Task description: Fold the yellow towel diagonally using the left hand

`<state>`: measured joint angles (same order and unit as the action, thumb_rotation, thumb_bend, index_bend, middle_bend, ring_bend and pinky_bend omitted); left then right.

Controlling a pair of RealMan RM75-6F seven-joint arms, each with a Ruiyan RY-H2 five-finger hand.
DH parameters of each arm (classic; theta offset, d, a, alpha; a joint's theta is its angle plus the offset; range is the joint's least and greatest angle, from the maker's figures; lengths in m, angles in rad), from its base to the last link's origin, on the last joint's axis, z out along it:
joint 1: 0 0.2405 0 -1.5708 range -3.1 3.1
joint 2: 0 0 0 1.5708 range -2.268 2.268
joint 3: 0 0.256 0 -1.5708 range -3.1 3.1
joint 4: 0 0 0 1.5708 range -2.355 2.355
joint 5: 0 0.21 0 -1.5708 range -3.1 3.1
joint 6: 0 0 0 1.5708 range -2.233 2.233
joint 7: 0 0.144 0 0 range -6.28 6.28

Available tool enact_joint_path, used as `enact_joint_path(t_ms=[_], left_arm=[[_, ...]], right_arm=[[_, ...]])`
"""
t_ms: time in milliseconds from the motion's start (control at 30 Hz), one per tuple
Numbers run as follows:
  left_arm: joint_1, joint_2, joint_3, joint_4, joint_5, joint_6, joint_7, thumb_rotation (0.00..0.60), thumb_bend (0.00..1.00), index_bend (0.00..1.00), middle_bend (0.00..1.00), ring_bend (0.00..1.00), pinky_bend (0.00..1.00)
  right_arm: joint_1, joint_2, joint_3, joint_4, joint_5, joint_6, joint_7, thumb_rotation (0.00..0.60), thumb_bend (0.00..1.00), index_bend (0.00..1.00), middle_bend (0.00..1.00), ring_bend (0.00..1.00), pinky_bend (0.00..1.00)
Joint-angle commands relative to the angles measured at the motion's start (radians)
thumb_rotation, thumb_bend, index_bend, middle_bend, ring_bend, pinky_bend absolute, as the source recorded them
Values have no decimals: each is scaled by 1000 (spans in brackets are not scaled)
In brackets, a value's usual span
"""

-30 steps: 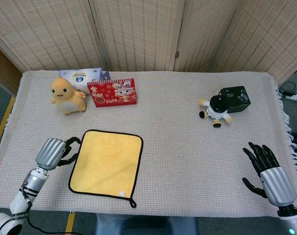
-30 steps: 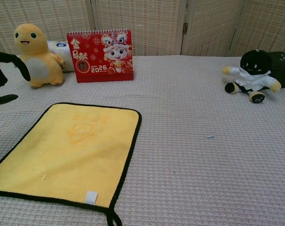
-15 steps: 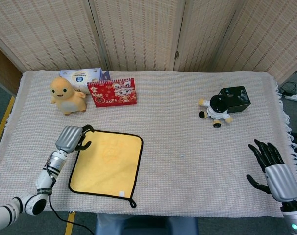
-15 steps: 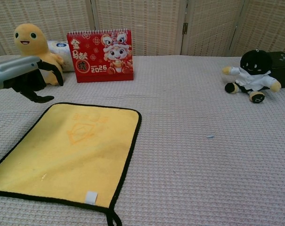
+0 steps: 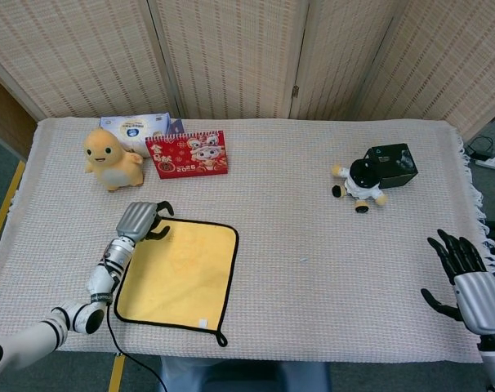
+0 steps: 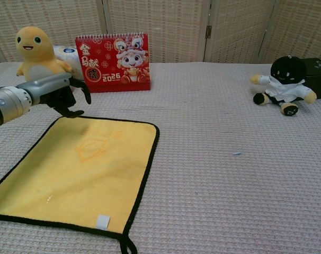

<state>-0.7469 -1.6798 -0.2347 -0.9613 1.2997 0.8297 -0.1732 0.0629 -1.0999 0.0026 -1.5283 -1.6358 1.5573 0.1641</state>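
Note:
The yellow towel (image 5: 178, 272) with black trim lies flat on the tablecloth, also filling the lower left of the chest view (image 6: 81, 169). My left hand (image 5: 141, 220) hovers over the towel's far left corner, fingers curled downward and apart, holding nothing; the chest view shows the hand (image 6: 62, 92) just above that corner's edge. My right hand (image 5: 468, 278) is at the table's near right edge, fingers spread and empty, far from the towel.
A yellow plush toy (image 5: 111, 159), a red 2026 desk calendar (image 5: 187, 154) and a white box (image 5: 137, 125) stand behind the towel. A black-and-white plush (image 5: 362, 181) leans by a black box (image 5: 392, 164) at the far right. A loop tag (image 5: 221, 336) hangs at the towel's near corner.
My left hand has moved right and away from me, from beside the towel's left edge to its far left corner. My right hand has drifted right and back toward the table edge.

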Motion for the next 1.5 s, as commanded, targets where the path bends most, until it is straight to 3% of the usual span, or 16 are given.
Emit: enact_joint_path(t_ms=[33,433,700,1500], left_arm=[[-32,-44,8,67,13,-34,-55,600,426,461,1000,1000,1000],[-118,-141,22,269,34,-121,-162,600,427,444,1000,1000,1000],[-147,-159,29,318,28,-178,-195,600,427,450,1000,1000,1000],[-168,-204,59,409,47,-198,-238,600,441,534,1000,1000,1000]], right_arm=[[-2,1,1,3,7,-4,5,600,326,0,0,0,0],[-16,4,19,25,45,8,23,600,325,0,0,0,0],[-16,3,26,31,59,0,36,600,325,0,0,0,0],[-16,4,32,36,65,-13,42,600,326,0,0,0,0]])
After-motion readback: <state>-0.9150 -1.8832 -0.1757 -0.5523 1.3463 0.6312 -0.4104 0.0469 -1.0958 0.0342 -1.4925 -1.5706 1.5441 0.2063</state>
